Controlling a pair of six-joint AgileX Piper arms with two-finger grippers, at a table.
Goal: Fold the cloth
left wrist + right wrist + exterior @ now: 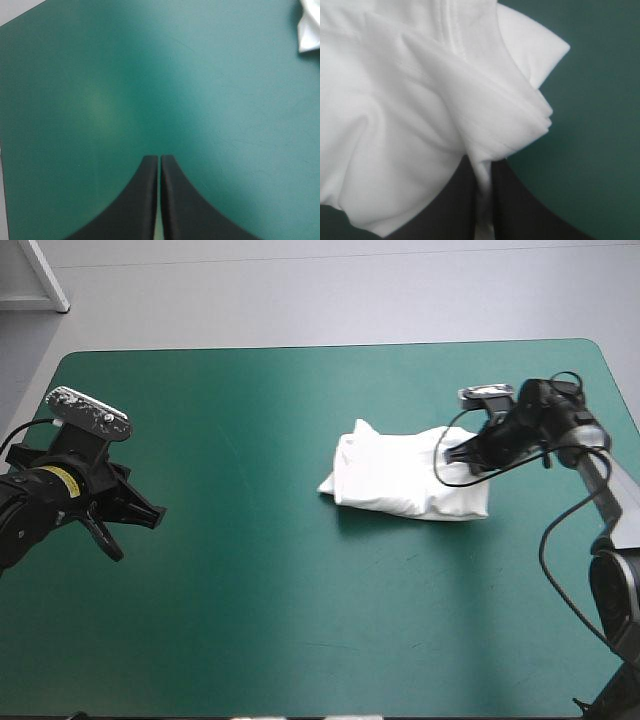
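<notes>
High view: T-shirt (405, 480) lies lengthwise left-right | right fingers (525, 210) pinch it | left fingers (135, 205) closed, empty

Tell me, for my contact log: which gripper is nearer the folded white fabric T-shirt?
Right. The right gripper is shut on the folded white T-shirt at its right end; the left gripper, shut, is over the teal-green cover far to its left.

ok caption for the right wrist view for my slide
Right gripper shut on a fold of the white T-shirt over the teal-green cover.
</notes>
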